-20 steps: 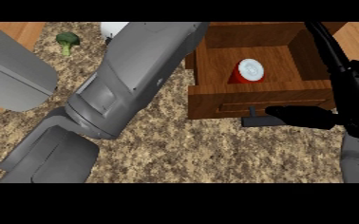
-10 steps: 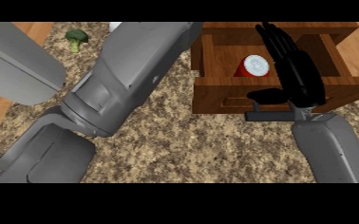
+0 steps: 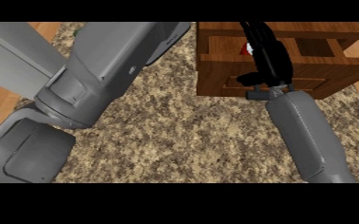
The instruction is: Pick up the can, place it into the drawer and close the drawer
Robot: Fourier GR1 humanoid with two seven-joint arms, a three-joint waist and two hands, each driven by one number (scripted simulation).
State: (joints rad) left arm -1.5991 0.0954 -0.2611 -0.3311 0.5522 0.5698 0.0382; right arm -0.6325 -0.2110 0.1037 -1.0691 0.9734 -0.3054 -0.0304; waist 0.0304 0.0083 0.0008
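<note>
Left forearm (image 3: 98,80): one grey arm runs diagonally across the left half of the view, over the counter (image 3: 182,133). It appears parked out of the working area. Its hand is out of view.

Counter: one speckled stone top, bare where visible between the two arms.

Drawer (image 3: 224,78): one wooden drawer, at upper right, with its front panel facing the robot. The interior is partly visible, so it is not fully shut.

Can (image 3: 246,49): one, inside the drawer. Only a red and white sliver shows, left of the black fingers. Placement appears done.

Right hand (image 3: 270,61): one black hand, laid over the drawer's front edge. The fingers reach straight into the opening, and the thumb hooks down over the front panel. It holds nothing. The position suits pushing the front inward.

Right forearm (image 3: 308,133): one grey arm rises from the lower right, in line with the drawer front.

Stage: closing the drawer, by my judgement. The can needs no further handling.

Risk: fingers inside the opening could be caught as the drawer shuts.
</note>
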